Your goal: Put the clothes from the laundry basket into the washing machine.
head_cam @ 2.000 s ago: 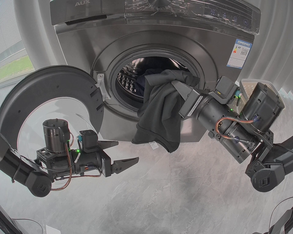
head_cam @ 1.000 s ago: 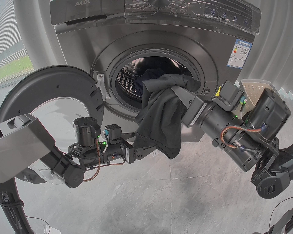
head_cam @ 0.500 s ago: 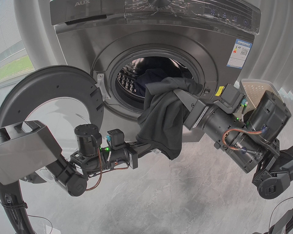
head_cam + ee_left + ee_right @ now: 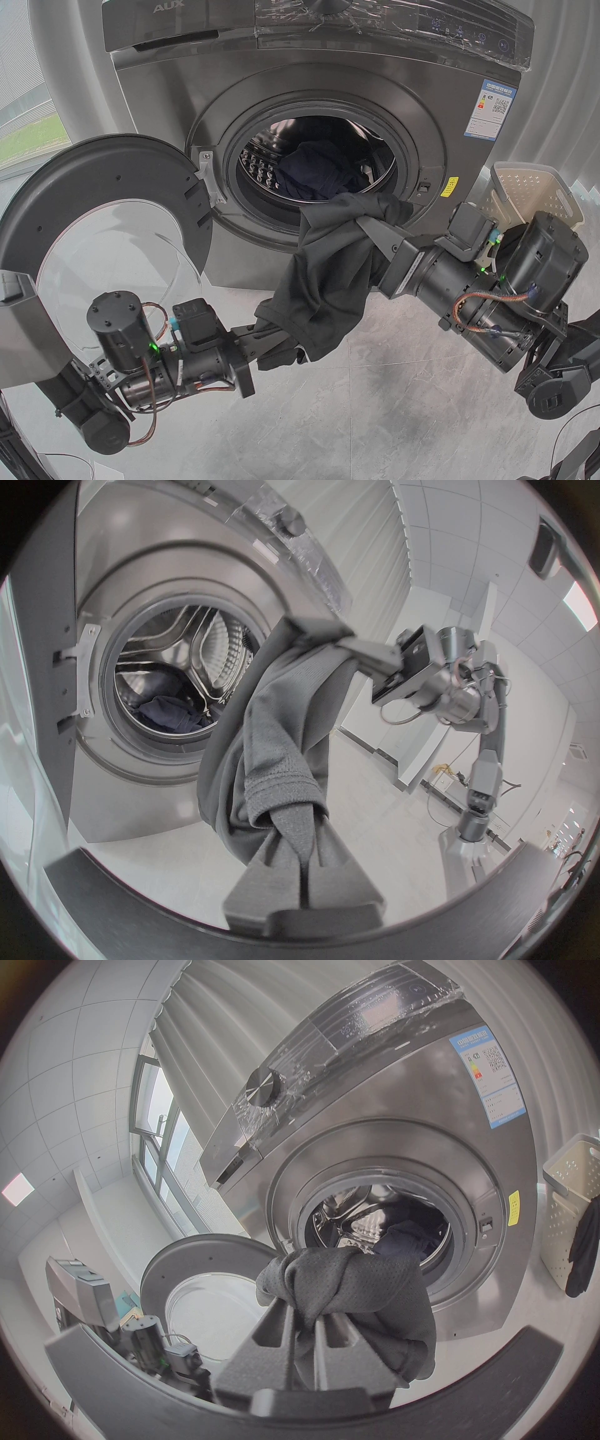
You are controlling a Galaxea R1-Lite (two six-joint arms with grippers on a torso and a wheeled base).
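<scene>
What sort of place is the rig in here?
Probably a laundry area: a grey front-loading washing machine with its round door open, a beige perforated plastic laundry basket beside it, and a dark grey garment held before it by the left gripper and right gripper.

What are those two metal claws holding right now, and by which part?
Both hold one dark grey garment: the right tool grips its bunched upper end in front of the washing machine, and the left tool pinches its lower edge.

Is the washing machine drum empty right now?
No, a dark blue garment lies inside the washing machine drum.
</scene>
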